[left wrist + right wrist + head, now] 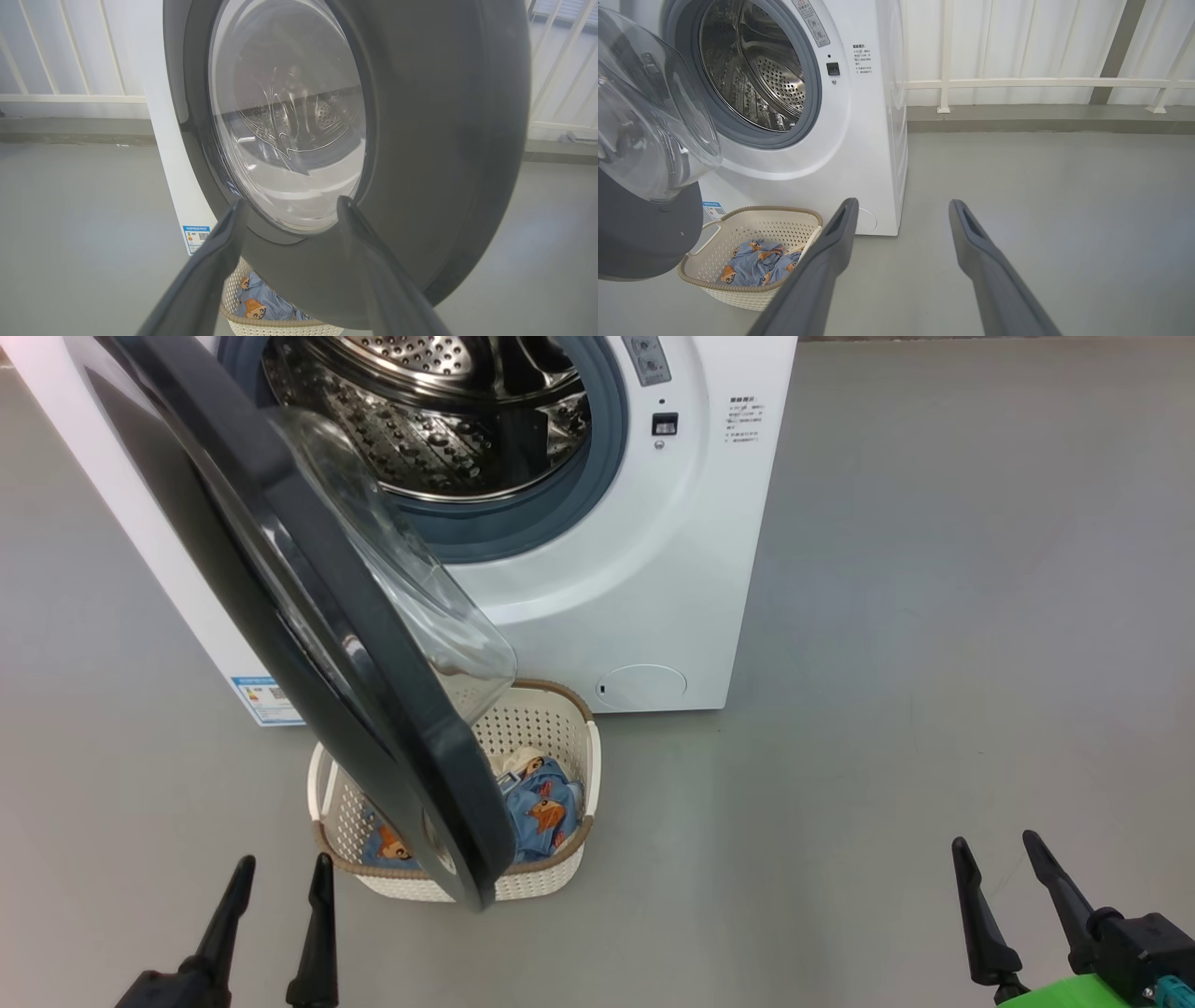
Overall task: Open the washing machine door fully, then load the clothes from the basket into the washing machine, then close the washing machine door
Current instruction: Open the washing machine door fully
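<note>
**Item: washing machine door (317, 644), part open, with both grippers idle before it.**

Detail: the door stands out from the washing machine (653, 579) on its left-hand hinge. In the head view its black rim runs edge-on from upper left down to the middle, overhanging the basket (546, 889), which sits on the floor against the machine front with the clothes (541, 807) inside. The left gripper (285, 863) is low, with fingers spread and nothing between them. It is the nearer one, close to the door's free edge and facing the outer side. The right gripper (994, 842), likewise spread and empty, is well apart to the right, on the side of the glass bowl. Judgement: swinging the door wider means moving its free edge leftward, toward the left arm.
</note>
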`<state>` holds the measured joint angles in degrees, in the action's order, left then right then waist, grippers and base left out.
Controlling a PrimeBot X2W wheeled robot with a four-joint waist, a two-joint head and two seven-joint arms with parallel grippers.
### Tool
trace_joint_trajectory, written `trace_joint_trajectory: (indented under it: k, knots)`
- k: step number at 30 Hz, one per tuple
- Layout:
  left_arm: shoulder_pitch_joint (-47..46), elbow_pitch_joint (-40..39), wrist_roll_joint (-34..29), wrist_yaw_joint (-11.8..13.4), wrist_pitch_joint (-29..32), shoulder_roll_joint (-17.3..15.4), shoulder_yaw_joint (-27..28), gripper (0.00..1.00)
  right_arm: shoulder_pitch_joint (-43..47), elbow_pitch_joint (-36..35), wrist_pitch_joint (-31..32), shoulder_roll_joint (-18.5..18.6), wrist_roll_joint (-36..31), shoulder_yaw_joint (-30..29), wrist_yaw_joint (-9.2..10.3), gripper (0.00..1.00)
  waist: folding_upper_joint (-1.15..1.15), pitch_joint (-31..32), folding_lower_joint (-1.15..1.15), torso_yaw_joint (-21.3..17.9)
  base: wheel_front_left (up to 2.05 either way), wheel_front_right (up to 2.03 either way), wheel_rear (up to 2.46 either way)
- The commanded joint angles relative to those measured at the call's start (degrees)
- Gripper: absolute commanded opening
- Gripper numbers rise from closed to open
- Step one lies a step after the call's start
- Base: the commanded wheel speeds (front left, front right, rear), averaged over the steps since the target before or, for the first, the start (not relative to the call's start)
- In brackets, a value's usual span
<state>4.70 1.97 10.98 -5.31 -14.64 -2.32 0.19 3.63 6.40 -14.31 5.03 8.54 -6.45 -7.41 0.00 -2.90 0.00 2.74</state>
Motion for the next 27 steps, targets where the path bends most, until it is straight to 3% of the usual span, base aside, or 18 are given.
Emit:
trace_joint_trajectory:
  k: [1,13,14,15,16,22,27]
  knots:
    - [-1.35,-1.66,-0.1,-0.1,-0.36,-0.56,1.56,1.0,-0.55,-1.04,-0.68,0.34,-0.99,1.13,-0.08,1.0,0.0,-0.06,0.0,0.02,0.0,0.0,0.0]
    - [-1.61,-1.56,-0.09,-0.05,-0.36,-0.56,1.38,1.0,-1.15,-0.93,-0.69,0.29,-1.45,1.12,-0.08,1.0,0.0,-0.42,0.0,0.12,0.0,0.0,0.0]
    - [-1.58,-1.57,-0.06,-0.05,-0.36,-0.56,1.42,0.81,-1.22,-1.0,-0.69,0.28,-1.49,1.13,-0.08,1.0,0.0,-0.45,0.0,0.11,0.0,0.0,0.0]
    - [-1.57,-1.55,-0.03,-0.07,-0.36,-0.56,1.44,0.29,-1.28,-1.05,-0.69,0.26,-1.54,1.12,-0.08,1.0,0.0,-0.47,0.0,0.09,0.0,0.0,0.0]
    - [-1.57,-1.55,0.06,-0.11,-0.36,-0.56,1.41,0.0,-1.36,-1.13,-0.69,0.23,-1.55,1.11,-0.08,1.0,0.0,-0.49,0.0,0.07,0.0,0.0,0.0]
    - [-1.96,-1.3,1.27,-0.24,-0.36,-0.56,1.42,0.0,-1.41,-1.12,-0.69,0.13,-1.41,0.79,-0.08,1.0,0.0,-0.36,0.0,0.14,0.0,0.0,0.0]
    - [-3.83,-6.37,1.36,0.02,-0.36,-0.56,3.31,0.0,-1.34,-1.4,-0.69,-0.06,-1.43,0.1,-0.08,1.0,0.0,-0.42,0.0,0.34,0.0,0.0,0.0]
